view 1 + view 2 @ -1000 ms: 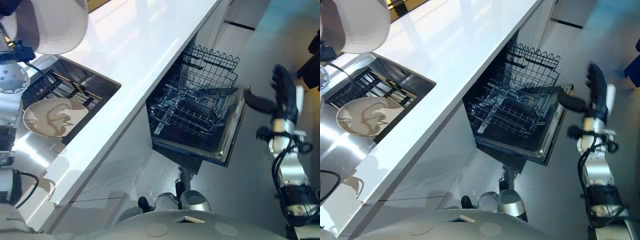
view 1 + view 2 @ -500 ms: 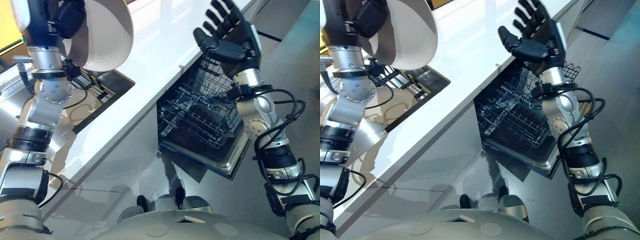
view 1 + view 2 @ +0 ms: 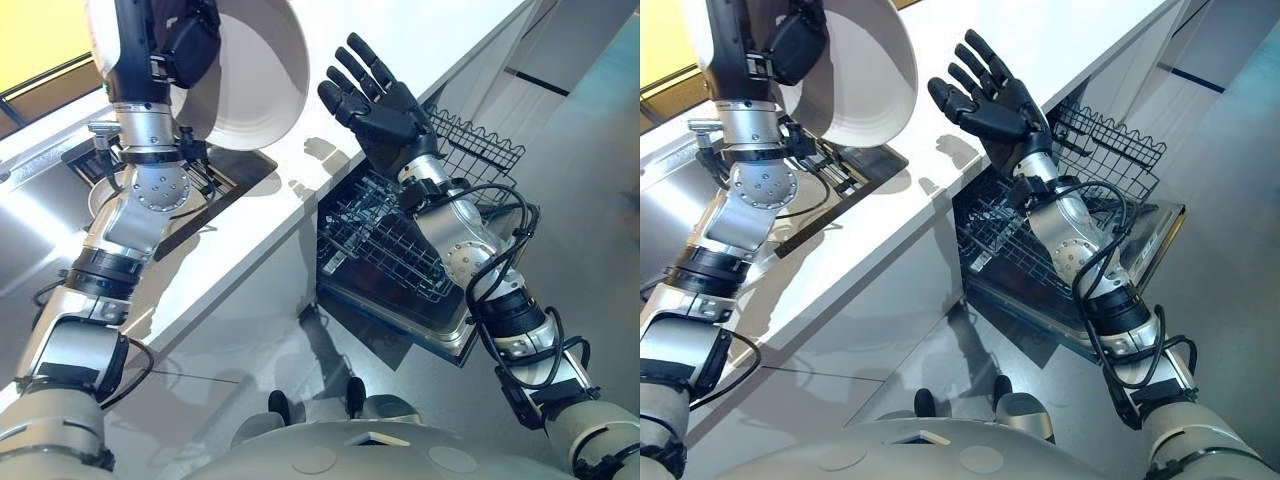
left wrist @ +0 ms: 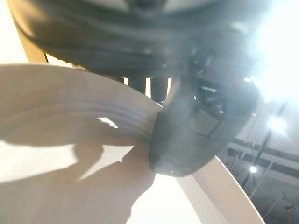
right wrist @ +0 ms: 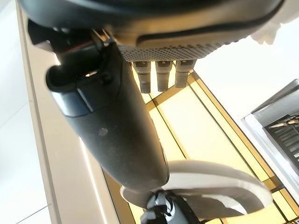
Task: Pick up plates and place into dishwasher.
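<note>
White surface (image 3: 400, 50) runs diagonally, with a sink (image 3: 235, 175) set into it. Grey floor (image 3: 250, 340) below. The dishwasher (image 3: 470, 340) under the surface's edge stands open, its wire rack (image 3: 390, 240) drawn out.

The plate (image 3: 250, 70) is held high over the sink in the left hand (image 3: 190, 45), whose fingers and thumb pinch its rim. It is steeply tilted, nearly on edge, its broad face turned toward the right hand (image 3: 385, 115).

The right hand is raised just beside the plate, fingers (image 3: 370, 62) spread straight and holding nothing.
</note>
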Controlling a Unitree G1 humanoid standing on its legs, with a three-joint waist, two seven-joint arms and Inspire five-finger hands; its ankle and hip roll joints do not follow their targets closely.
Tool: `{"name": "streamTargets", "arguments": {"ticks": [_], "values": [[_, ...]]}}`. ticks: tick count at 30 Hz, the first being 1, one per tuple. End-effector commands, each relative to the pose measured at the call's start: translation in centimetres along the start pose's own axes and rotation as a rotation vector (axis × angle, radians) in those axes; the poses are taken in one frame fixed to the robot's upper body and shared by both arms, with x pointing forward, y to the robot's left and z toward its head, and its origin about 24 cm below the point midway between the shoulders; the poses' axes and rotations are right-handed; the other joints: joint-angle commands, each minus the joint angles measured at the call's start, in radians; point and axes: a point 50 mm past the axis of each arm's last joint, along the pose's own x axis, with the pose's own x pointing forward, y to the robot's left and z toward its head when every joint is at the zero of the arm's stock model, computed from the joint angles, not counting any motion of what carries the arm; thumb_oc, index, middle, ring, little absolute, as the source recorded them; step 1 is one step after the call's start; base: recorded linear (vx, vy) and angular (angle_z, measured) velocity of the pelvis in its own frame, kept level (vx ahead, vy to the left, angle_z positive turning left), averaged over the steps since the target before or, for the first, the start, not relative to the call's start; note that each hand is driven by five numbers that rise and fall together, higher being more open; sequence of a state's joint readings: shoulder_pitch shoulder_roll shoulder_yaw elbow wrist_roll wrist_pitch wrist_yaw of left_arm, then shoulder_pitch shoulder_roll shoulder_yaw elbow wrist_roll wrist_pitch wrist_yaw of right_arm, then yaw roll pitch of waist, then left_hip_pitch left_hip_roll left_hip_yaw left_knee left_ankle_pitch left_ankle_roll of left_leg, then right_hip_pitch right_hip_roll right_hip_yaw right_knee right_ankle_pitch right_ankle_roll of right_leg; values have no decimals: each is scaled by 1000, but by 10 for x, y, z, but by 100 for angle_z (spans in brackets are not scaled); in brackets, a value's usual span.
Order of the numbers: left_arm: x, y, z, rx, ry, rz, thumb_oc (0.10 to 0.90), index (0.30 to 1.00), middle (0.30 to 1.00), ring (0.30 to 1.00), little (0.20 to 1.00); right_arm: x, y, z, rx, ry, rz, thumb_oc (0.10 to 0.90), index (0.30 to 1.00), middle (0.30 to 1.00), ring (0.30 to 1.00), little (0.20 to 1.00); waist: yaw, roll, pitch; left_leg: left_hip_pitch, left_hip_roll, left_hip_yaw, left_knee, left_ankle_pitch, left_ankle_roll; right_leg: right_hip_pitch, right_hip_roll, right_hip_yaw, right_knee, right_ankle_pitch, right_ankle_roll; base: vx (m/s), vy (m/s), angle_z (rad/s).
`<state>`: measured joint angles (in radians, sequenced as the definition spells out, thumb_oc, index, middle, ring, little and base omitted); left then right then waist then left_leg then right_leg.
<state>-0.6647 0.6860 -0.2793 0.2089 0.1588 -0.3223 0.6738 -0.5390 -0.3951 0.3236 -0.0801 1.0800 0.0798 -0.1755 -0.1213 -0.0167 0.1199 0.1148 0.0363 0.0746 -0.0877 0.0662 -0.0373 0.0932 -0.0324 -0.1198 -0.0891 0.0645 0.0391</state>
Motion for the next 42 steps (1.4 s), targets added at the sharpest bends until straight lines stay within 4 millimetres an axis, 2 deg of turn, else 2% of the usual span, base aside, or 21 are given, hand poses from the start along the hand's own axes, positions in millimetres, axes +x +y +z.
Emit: {"name": "streamTargets", "arguments": {"ticks": [1,14,16,19,22,25,28,33,37,42], "values": [[43,3,45,-55,-220,67,100,300,300,300,200,17,54,45,48,-220,211,800,900,900,900,900,-2,-1,-137,-44,-14,19,19,-43,-6,-43,37,-21,144,-126,43,0,0,0],[47,-21,55,-81,-207,-28,100,300,300,300,200,22,65,45,80,-246,229,800,900,900,900,900,-2,-5,-142,-49,-23,17,14,-40,-3,-42,32,-21,125,-114,49,-3,4,1],[48,-22,52,-61,-196,-25,100,300,300,300,200,18,61,56,7,-364,171,800,900,900,900,900,-3,-6,-143,-50,-24,18,13,-42,-3,-41,32,-19,120,-112,51,0,0,0],[49,-18,47,-9,-186,-2,100,300,300,300,200,8,55,82,-270,-614,19,800,900,900,900,900,-10,-5,-140,-48,-25,24,12,-44,-1,-41,30,-14,116,-107,54,0,0,0],[52,-5,37,26,-173,50,100,300,300,300,200,1,49,102,-389,-733,-63,800,900,900,900,900,-19,1,-138,-44,-25,31,11,-46,0,-42,29,-10,115,-104,56,-7,10,-1],[55,5,33,49,-160,84,100,300,300,300,200,-3,47,111,-466,-804,-91,800,900,900,900,900,-22,11,-139,-42,-26,36,13,-45,0,-44,28,-9,117,-103,57,-11,30,-4],[57,10,33,55,-151,88,100,300,300,300,200,0,48,110,-436,-746,-28,800,900,900,900,900,-22,18,-143,-41,-27,38,13,-45,0,-43,26,-9,119,-107,57,5,27,-6],[52,10,30,64,-146,70,100,300,300,300,200,3,49,98,-309,-629,47,800,900,900,900,900,-19,22,-150,-40,-26,36,13,-49,-2,-40,22,-14,122,-115,58,0,7,-2],[51,8,27,66,-142,59,100,300,300,300,200,8,50,80,-134,-465,128,800,900,900,900,900,-22,21,-156,-39,-25,38,12,-50,-2,-42,20,-17,124,-117,60,0,0,0],[54,4,28,51,-144,51,100,300,300,300,200,12,55,63,-73,-338,193,800,900,900,900,900,-28,19,-162,-43,-25,42,12,-47,-2,-48,19,-20,128,-118,62,0,0,0]]}}
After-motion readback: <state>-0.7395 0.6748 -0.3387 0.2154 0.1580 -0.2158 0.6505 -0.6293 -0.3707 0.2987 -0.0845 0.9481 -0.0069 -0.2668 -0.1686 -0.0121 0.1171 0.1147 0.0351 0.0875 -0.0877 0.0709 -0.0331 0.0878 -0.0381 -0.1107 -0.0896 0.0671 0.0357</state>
